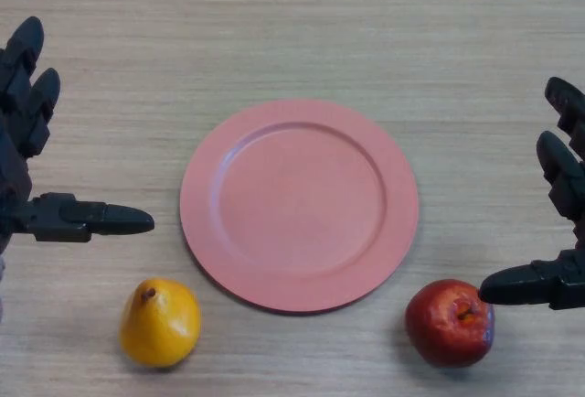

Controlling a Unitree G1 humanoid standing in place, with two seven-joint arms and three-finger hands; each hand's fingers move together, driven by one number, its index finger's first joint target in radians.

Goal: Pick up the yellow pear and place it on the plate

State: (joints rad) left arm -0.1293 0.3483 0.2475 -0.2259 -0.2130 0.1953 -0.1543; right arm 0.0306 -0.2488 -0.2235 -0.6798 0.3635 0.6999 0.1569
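Note:
A yellow pear [160,321] lies on the wooden table at the lower left, its stem end pointing up-left. A pink plate [300,203] lies flat in the middle of the table, with nothing on it. My left hand [23,132] is at the left edge, open, with its thumb stretched toward the plate just above the pear and apart from it. My right hand [562,223] is at the right edge, open and holding nothing.
A red apple [451,322] sits at the lower right, just below and left of my right thumb. The light wooden table [292,31] stretches bare beyond the plate.

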